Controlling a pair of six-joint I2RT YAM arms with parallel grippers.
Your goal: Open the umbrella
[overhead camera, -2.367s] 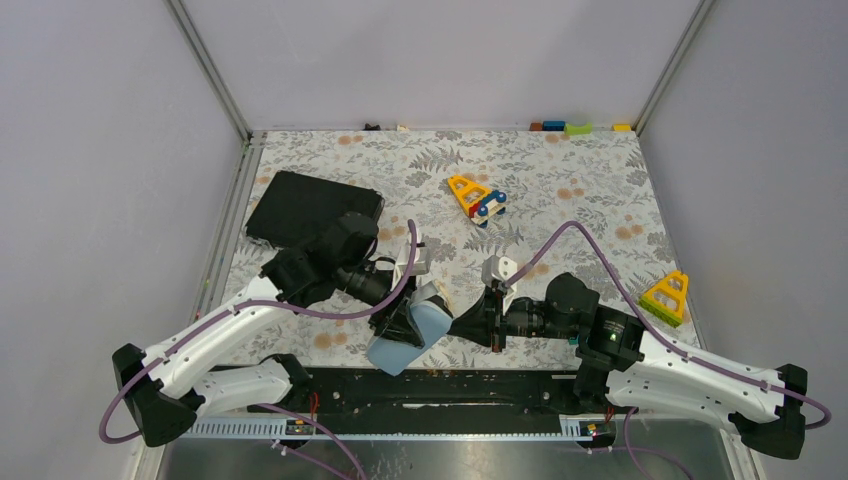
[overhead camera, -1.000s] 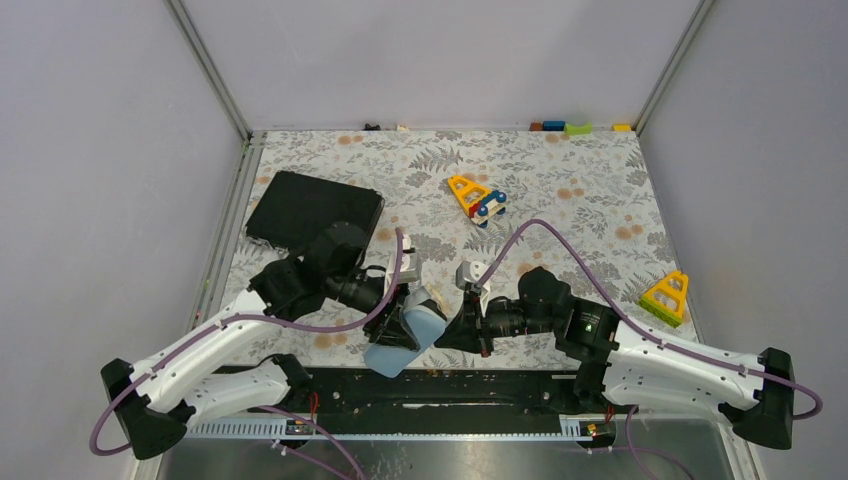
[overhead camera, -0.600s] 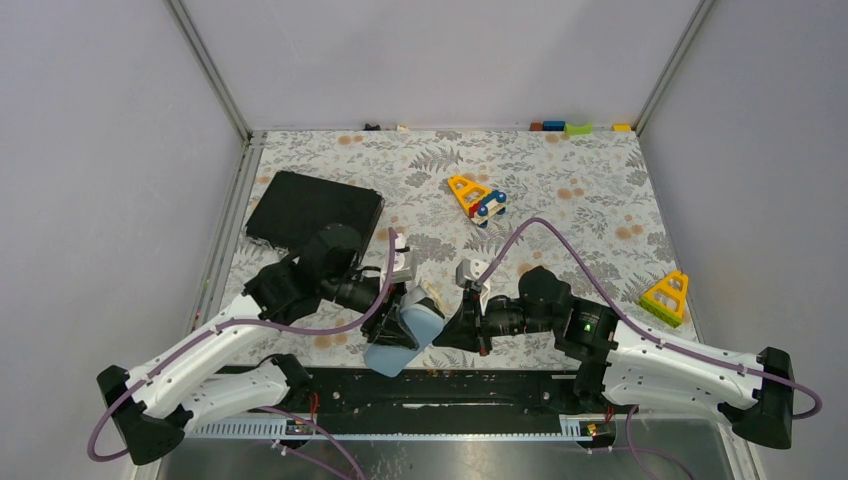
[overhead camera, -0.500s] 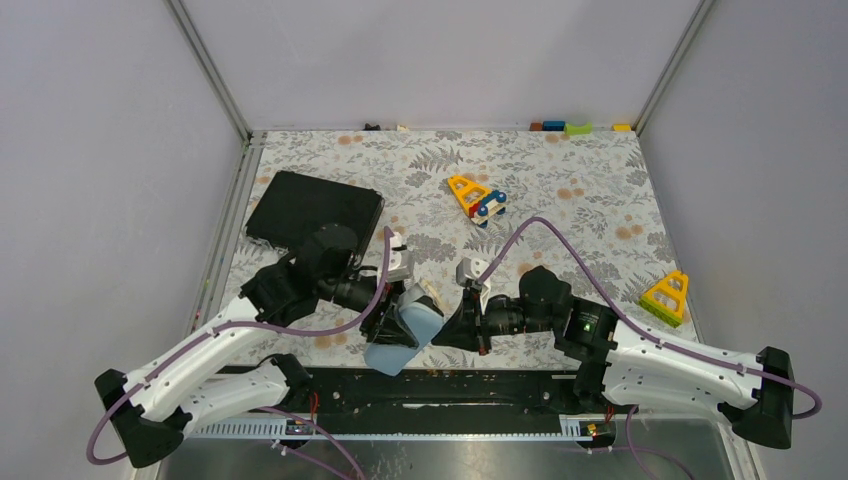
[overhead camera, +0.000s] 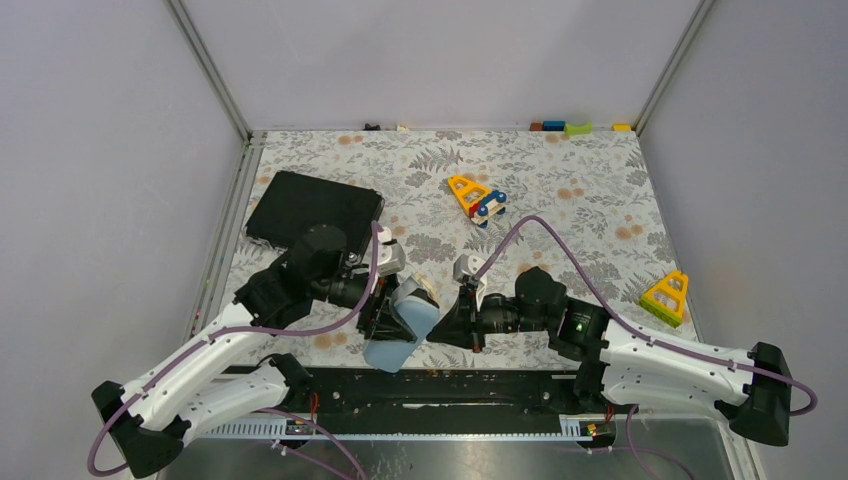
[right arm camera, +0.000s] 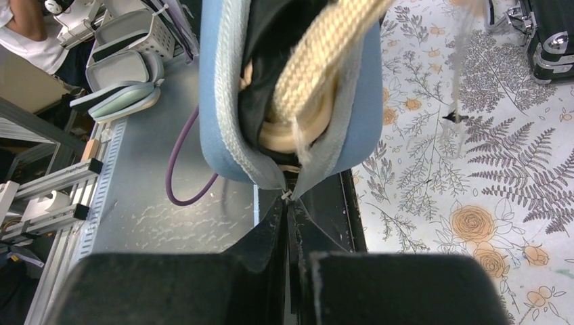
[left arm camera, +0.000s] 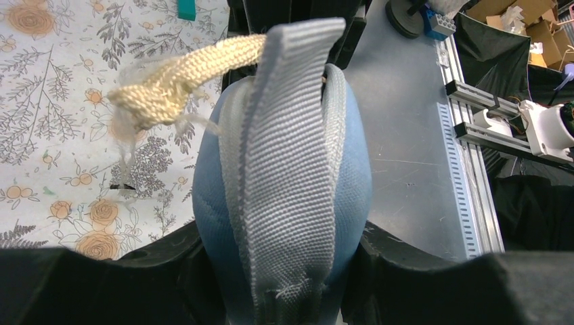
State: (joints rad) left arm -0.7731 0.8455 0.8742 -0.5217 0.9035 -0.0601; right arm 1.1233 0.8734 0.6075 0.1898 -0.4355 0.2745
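A blue-grey fabric sleeve (overhead camera: 405, 328) with a grey webbing strip (left arm camera: 288, 169) hangs between the two arms above the table's near edge. My left gripper (overhead camera: 385, 315) is shut around the sleeve's body (left arm camera: 284, 223), one finger on each side. My right gripper (right arm camera: 290, 203) is shut on the seam at the sleeve's open mouth (right arm camera: 223, 101). The umbrella is mostly hidden inside. Its black fabric and a frayed tan braided cord (right arm camera: 325, 61) show at the mouth. The cord (left arm camera: 183, 78) sticks out to the left in the left wrist view.
A flat black case (overhead camera: 310, 208) lies at the left on the floral table cover. A yellow toy (overhead camera: 475, 197) sits mid-table and a yellow triangle (overhead camera: 667, 296) at the right edge. Small coloured blocks (overhead camera: 565, 127) line the back wall. A black rail (overhead camera: 450, 385) runs along the near edge.
Both arms have shifted slightly left, carrying the sleeve with them. Both grips look the same as before.
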